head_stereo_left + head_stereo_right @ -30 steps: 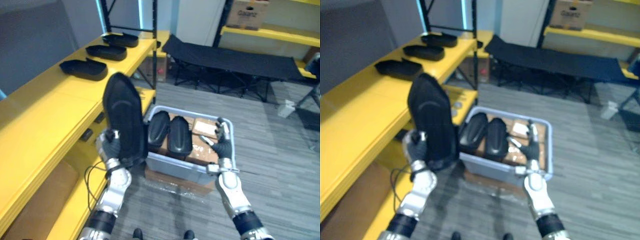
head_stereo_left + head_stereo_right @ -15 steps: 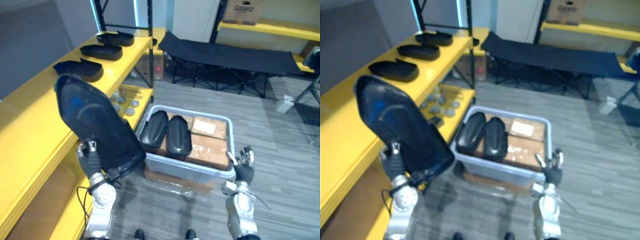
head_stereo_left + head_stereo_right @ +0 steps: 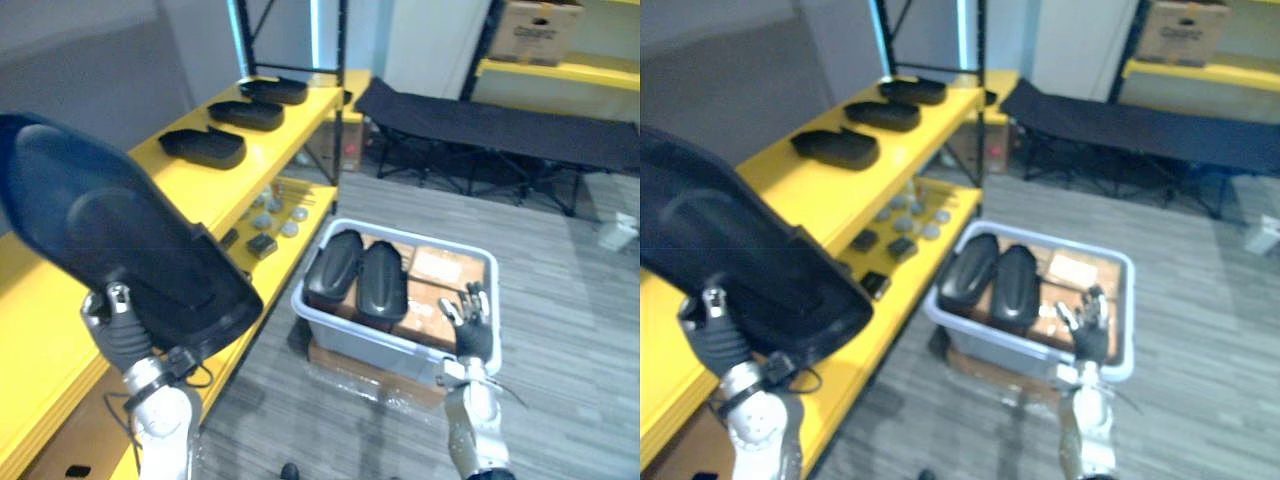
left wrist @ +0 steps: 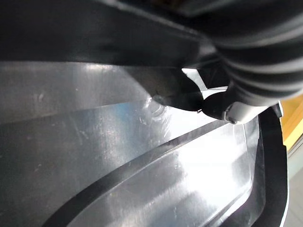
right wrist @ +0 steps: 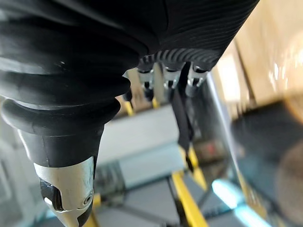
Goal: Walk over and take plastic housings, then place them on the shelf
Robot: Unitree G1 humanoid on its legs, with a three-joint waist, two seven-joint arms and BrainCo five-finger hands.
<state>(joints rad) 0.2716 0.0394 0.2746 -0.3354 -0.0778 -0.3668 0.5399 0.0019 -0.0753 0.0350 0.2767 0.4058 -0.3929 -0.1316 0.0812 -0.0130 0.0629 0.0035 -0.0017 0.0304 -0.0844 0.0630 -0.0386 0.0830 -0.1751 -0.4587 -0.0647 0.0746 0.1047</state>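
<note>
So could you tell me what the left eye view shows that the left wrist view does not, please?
The left eye view takes in the yellow shelf with three housings on it, the grey bin holding two more housings, and the open right hand by the bin. The left wrist view gives the held housing's glossy surface and raised ridge from very close. Both show the left hand gripping that housing.

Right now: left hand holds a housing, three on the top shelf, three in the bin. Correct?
Wrong on the bin: it holds two housings, per the left eye view. Left hand holds a housing; three others sit on the shelf.
</note>
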